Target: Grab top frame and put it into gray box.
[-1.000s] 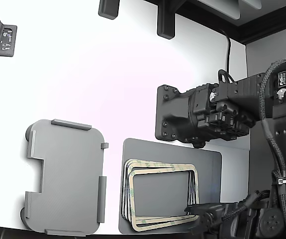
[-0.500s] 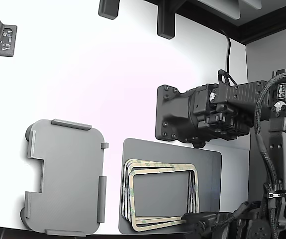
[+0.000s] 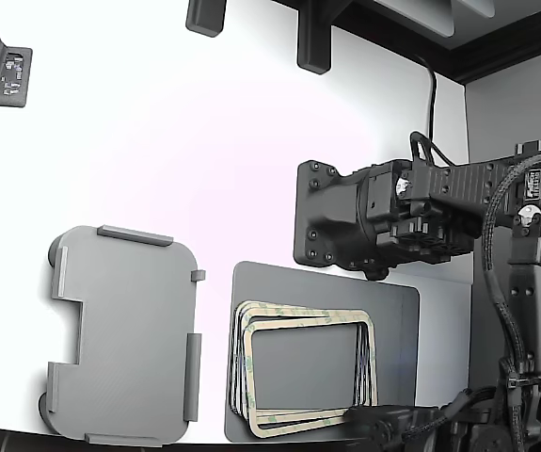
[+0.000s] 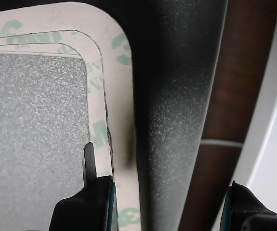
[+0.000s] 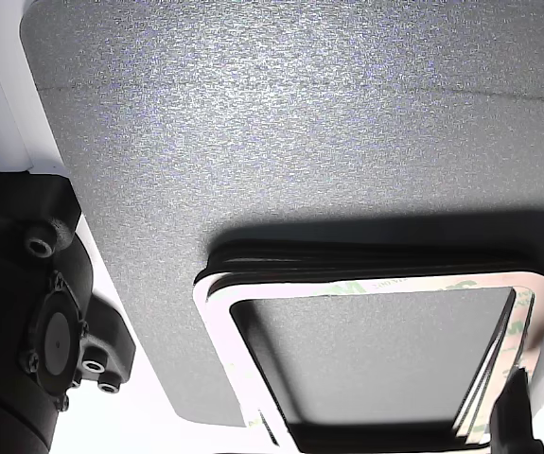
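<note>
1. Gripper point(image 4: 164, 202): jaws apart, straddling one side bar of the top frame point(image 4: 112, 72). One finger point(image 4: 89, 166) sits inside the hollow centre against the inner edge; the other is outside, past the mat's edge. Not clamped yet.
2. Change over the last second: in the exterior view the gripper point(image 3: 383, 414) barely moved, staying at about 5 o'clock of the stack, touching the frame's lower right corner. The upper part of the arm shifted slightly. Stack itself hasn't moved.
3. Top frame point(image 3: 306, 369): on top of the pile of like frames, on the dark gray mat point(image 3: 392, 306), at 5 o'clock in the exterior view. Other view shows the stack fanned, with the top frame point(image 5: 224, 303) lying flat.
4. Gray box point(image 3: 129, 334): at 9 o'clock of the stack, well apart, nothing in it.
5. Meaning: approach looks done, pinch is next. Risk in my view: thin frames, so the finger may catch two.
</note>
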Robot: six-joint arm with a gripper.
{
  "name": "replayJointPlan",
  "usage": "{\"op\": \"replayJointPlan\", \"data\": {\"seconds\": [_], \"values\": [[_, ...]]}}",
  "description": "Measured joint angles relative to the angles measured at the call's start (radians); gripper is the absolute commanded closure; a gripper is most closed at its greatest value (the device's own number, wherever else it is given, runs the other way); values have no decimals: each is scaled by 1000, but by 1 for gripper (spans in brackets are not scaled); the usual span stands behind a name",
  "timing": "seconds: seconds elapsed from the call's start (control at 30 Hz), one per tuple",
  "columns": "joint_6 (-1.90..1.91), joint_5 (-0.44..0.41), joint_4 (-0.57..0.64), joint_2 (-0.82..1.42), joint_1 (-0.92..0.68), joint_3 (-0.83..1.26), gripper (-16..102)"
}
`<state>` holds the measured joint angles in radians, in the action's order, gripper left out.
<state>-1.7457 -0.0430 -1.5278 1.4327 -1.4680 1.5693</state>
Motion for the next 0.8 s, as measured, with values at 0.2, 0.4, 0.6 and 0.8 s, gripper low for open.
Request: {"op": "replayJointPlan", "data": {"seconds": [0.2, 0.4, 0.6, 0.8], "values": [[12, -25, -12, -18, -6, -9, 2], [37, -32, -44, -35, -15, -54, 11], [51, -32, -31, -40, -15, -48, 17], [52, -31, -12, -40, -15, -35, 29]]}}
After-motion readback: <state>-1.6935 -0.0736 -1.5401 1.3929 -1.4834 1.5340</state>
